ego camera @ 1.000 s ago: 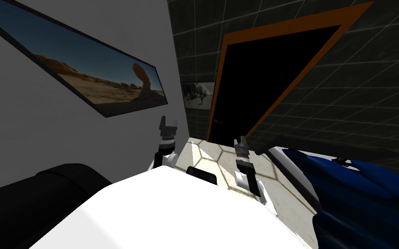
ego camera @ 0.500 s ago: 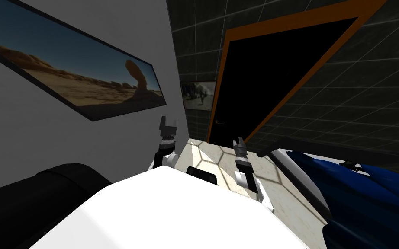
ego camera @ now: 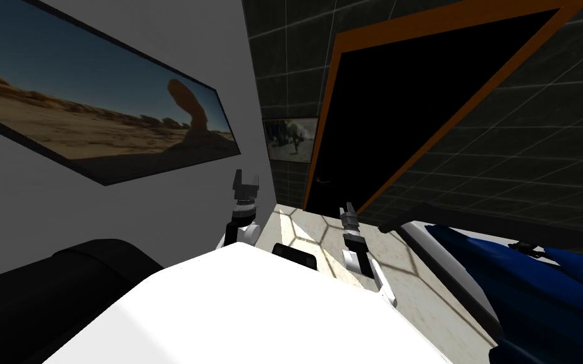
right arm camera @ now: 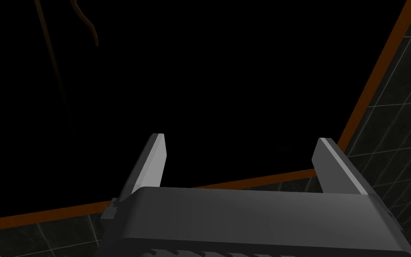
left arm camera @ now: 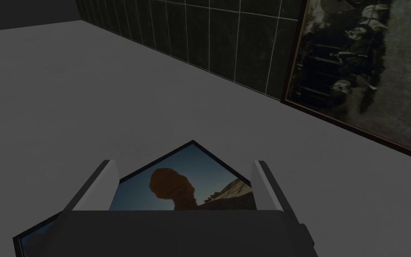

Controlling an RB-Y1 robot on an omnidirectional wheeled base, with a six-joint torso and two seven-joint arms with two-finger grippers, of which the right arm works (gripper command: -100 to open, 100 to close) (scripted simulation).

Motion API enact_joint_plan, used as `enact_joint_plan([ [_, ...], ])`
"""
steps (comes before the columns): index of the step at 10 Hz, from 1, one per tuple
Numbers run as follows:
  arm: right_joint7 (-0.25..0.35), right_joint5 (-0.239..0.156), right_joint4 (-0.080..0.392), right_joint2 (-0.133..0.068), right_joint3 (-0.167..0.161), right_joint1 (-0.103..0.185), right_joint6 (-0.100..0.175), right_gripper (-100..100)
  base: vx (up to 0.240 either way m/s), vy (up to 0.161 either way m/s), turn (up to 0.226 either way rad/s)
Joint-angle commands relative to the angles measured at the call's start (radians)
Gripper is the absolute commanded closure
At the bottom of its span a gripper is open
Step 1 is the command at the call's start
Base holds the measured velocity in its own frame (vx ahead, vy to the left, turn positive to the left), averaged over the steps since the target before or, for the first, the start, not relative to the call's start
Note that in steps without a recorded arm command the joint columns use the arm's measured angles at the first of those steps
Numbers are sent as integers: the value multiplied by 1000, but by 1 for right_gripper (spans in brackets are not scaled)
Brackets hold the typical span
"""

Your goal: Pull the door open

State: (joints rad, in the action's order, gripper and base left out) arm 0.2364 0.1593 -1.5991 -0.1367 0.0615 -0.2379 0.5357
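Ahead of the right gripper [ego camera: 349,211], the dark door [ego camera: 404,95] is seen, apparently shut in its orange frame [ego camera: 319,133]. Its handle [right arm camera: 88,29] is spotted by the door's left edge, beyond and slightly left of that gripper, well apart. It reads as a short lever lying across the door. Both fingers are spread wide, nothing held. The left gripper [left arm camera: 184,164], equally open and empty, is parked farther off by a wall picture [ego camera: 94,120]. Pale floor [ego camera: 309,227] lies between, and something blue [ego camera: 537,284] crowds the right.
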Motion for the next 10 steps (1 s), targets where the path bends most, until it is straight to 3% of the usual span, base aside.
enact_joint_plan([
  [1, 6, 5, 42, -7, 7, 17, 8, -100, 102, 36, 2],
  [10, 34, 37, 262, -37, 41, 104, 48, -100, 99, 40, 0],
])
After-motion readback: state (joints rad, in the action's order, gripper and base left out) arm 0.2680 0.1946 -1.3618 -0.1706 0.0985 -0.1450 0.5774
